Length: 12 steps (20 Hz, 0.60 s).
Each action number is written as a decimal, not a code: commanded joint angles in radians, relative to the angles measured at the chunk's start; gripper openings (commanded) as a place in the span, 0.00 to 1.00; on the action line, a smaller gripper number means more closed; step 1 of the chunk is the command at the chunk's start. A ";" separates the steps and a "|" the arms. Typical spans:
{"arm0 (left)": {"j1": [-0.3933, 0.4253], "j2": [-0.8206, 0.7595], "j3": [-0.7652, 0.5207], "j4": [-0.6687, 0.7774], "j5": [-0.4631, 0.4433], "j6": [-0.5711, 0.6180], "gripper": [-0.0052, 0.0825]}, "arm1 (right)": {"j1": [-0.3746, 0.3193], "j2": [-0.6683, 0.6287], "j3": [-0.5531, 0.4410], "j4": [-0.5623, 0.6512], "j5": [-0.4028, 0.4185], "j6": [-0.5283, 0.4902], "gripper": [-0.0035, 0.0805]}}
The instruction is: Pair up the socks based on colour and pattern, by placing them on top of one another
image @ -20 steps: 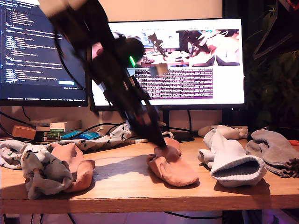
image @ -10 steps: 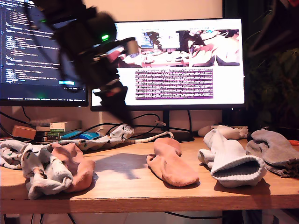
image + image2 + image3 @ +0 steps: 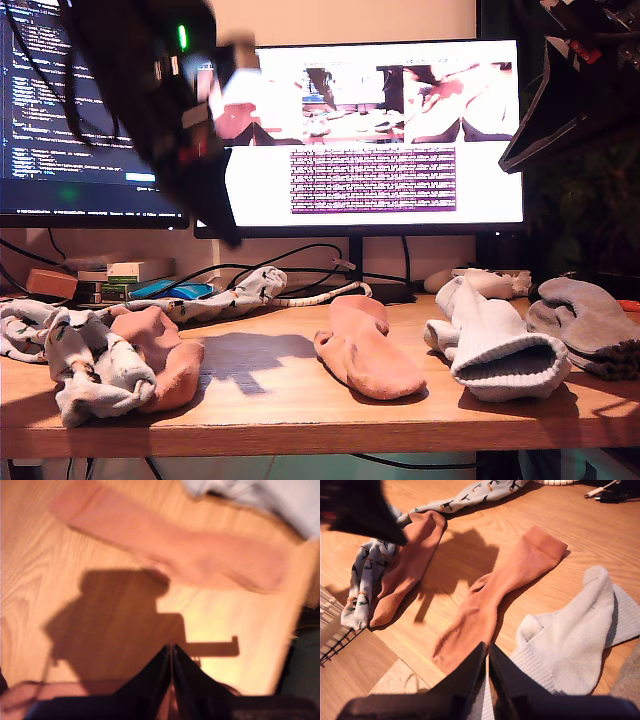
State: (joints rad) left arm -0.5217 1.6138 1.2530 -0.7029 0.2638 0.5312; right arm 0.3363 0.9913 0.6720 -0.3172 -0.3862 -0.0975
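Observation:
Several socks lie on the wooden table (image 3: 300, 410). At the exterior view's left a salmon-pink sock (image 3: 165, 350) rests against a printed pale blue sock (image 3: 85, 365). A second printed sock (image 3: 235, 293) lies behind them. Another salmon-pink sock (image 3: 365, 350) (image 3: 170, 555) (image 3: 490, 595) lies in the middle. A ribbed light sock (image 3: 495, 345) (image 3: 570, 640) and a grey sock (image 3: 590, 320) lie at the exterior view's right. My first gripper (image 3: 232, 238) (image 3: 171, 650) hangs shut and empty, high above the gap between the pink socks. My second gripper (image 3: 510, 160) (image 3: 487, 652) is shut and empty, raised over the ribbed sock.
Two lit monitors (image 3: 400, 130) stand along the back with cables (image 3: 310, 275) and small boxes (image 3: 120, 275) below them. The table's front edge (image 3: 320, 435) is close to the socks. A wire rack (image 3: 330, 630) shows beside the table in the second wrist view.
My first gripper has left the middle pink sock and risen toward the exterior view's upper left. The sock stays on the table. My second arm has come into view at the upper right.

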 commanded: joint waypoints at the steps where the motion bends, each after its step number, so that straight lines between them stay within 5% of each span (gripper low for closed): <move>1: 0.000 -0.060 -0.093 0.024 -0.020 -0.035 0.04 | 0.004 0.011 0.011 0.005 -0.003 0.020 0.03; 4: -0.005 -0.160 -0.228 0.069 -0.056 -0.083 0.04 | 0.019 0.020 0.011 0.007 -0.044 0.071 0.03; 9: -0.031 -0.174 -0.243 0.050 -0.063 -0.300 0.04 | 0.117 0.059 0.026 -0.033 -0.057 0.071 0.03; 12: -0.056 -0.173 -0.243 0.061 -0.091 -0.382 0.26 | 0.146 0.099 0.043 -0.039 -0.053 0.069 0.03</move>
State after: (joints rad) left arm -0.5732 1.4368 1.0122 -0.6487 0.1783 0.1738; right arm 0.4801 1.0878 0.7002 -0.3595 -0.4381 -0.0265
